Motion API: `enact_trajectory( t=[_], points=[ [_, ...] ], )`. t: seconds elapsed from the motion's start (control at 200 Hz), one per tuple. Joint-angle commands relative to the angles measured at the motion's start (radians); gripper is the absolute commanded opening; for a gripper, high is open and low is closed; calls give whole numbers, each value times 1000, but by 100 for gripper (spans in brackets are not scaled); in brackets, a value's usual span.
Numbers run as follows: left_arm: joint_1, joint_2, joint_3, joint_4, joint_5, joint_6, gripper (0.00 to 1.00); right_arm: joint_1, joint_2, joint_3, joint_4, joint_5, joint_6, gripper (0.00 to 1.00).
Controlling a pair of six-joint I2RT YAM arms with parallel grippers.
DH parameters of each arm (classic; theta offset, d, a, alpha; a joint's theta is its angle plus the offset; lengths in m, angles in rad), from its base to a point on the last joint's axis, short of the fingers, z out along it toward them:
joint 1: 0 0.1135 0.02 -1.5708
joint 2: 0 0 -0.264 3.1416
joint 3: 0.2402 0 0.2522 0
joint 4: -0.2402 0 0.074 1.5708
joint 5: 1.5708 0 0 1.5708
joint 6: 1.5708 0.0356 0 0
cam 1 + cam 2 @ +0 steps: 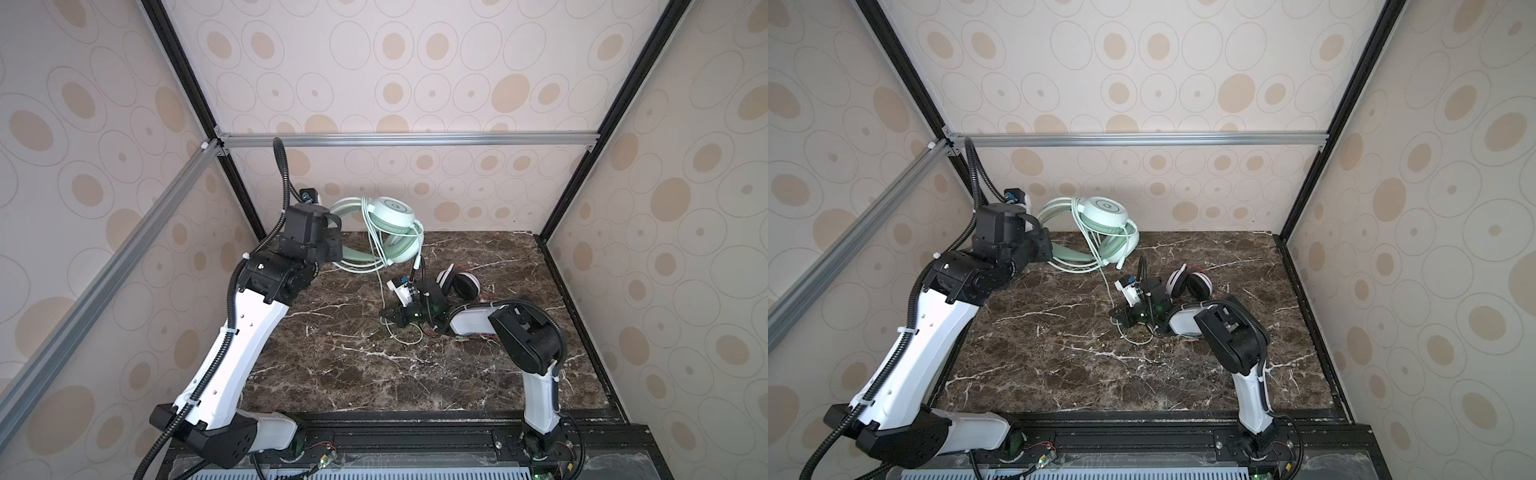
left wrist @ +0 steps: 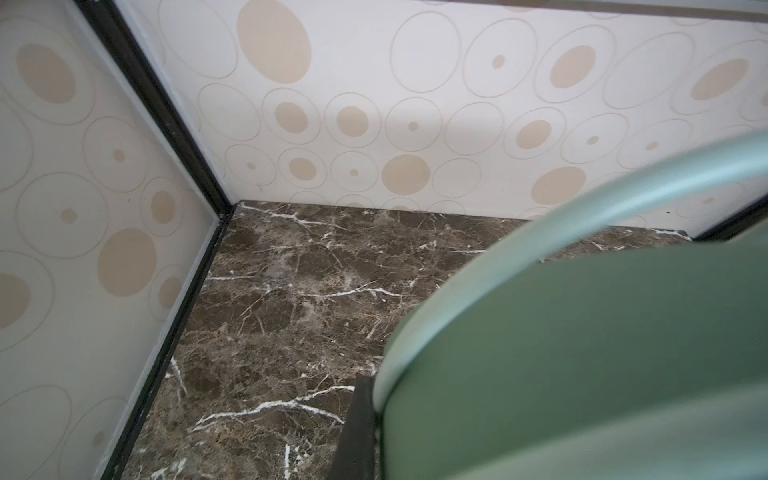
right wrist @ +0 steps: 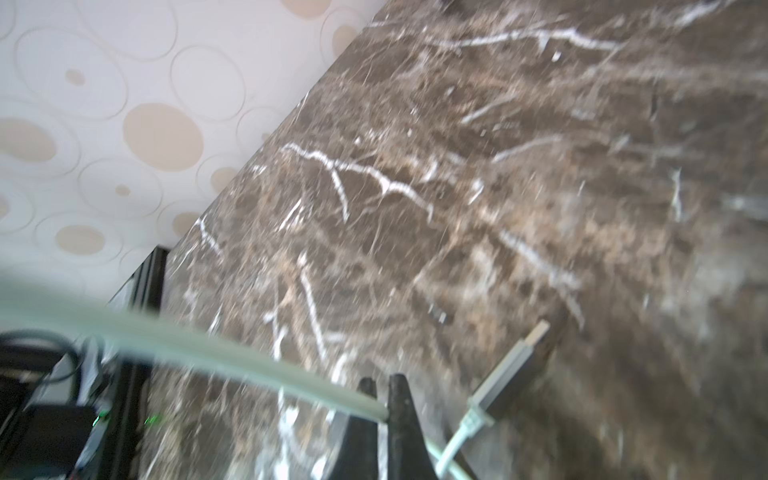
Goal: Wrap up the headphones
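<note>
Mint-green headset [image 1: 395, 226] is hanging over the counter's [image 1: 353, 374] back edge, apparently lifted clear of it. The left claw [image 2: 368, 415] is clenching its padded headband. Several turns of pale green cable [image 1: 380, 286] are lying across the cups in both top views, and the loose tail is dropping toward mid-counter. There the right claw [image 3: 382, 411] is pinching it shut just short of the USB plug [image 3: 511, 365], which is sticking out above the counter.

Handling, as a judgement: the headset is looking light, w/ a springy band, hard plastic cups and soft pads. The band is prob. the safest place to hold it, since the cups are smooth and would likely slip. The cable is looking thin, limp and slick. Gripping near the plug is giving control of the free end, but hard tugging could strain the joint at the cup.

White-and-black headset [image 1: 457, 282] is lying on the counter toward its right side, just behind the right arm, w/ thin red cable [image 1: 484, 297] trailing beside it. Nothing is touching it, and whether its cable is wound can't be told.

No box, tray or bin is showing anywhere on the counter, so nothing is sitting inside anything.
</note>
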Motion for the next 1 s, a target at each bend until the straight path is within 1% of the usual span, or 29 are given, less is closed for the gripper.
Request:
enact_trajectory(
  t=[0.0,0.135,0.2,0.325,0.47,0.64,0.74,0.845,0.905,0.995],
  points=[
    [75,-25,3,139,46,-80,0,23,-182,-97,-123,5,-108,0],
    [132,-30,-51,175,48,-95,0,34,-406,-196,-311,106,-207,0],
    [151,-31,-83,190,42,-103,0,42,-509,-210,-403,153,-250,0],
    [177,-22,-131,212,44,-116,0,72,-674,-184,-582,259,-337,0],
    [184,2,-166,224,44,-131,0,112,-774,-95,-761,357,-416,0],
    [184,22,-226,225,-12,-152,0,184,-790,64,-958,489,-480,0],
    [184,48,-224,177,-45,-167,0,223,-751,189,-1059,579,-501,0],
    [184,43,-261,164,-80,-164,0,256,-689,337,-1146,708,-539,0],
    [184,19,-298,186,-88,-153,0,261,-659,413,-1173,742,-565,0],
    [182,-16,-339,223,-91,-136,0,261,-615,513,-1190,758,-602,0]
  ],
)
